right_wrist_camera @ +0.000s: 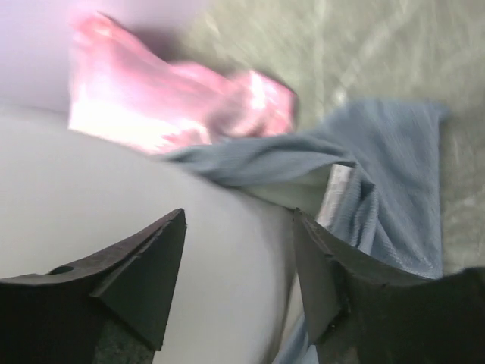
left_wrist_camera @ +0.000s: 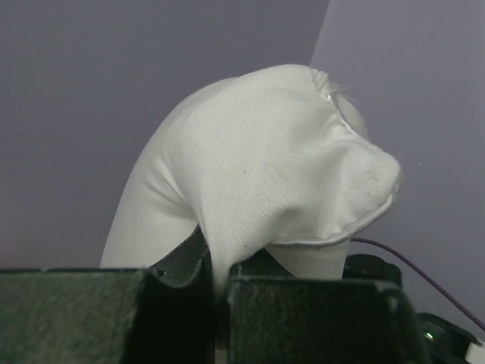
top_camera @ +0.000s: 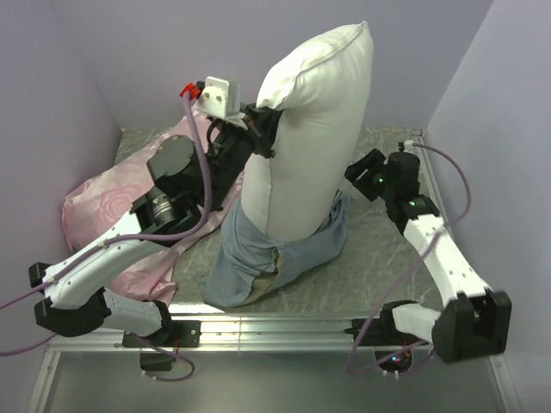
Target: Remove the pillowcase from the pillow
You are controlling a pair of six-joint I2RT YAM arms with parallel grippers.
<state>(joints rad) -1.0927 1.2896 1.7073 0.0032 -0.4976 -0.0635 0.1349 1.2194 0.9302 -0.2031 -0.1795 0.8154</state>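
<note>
The left gripper (top_camera: 261, 129) pinches a fold high on the soft, light pillow (top_camera: 314, 120), standing it on end, and the right gripper (top_camera: 360, 175) hangs spread beside the pillow's foot, where the limp pillowcase (top_camera: 275, 249) lies bunched, likely best gripped at its loose hem.

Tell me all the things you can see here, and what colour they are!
pillow: one, white, standing on end mid-table
pillowcase: one, blue-grey with tan lining, bunched around the pillow's lower end
pink cloth: one, shiny pink with roses, lying at the left by the wall
table: one, mottled grey-green top
walls: pale purple, behind and at both sides
cables: several, purple, running along both arms
left gripper: one, black, shut on a pinch of the pillow high on its left edge
right gripper: one, black, open, low at the pillow's right side
</note>
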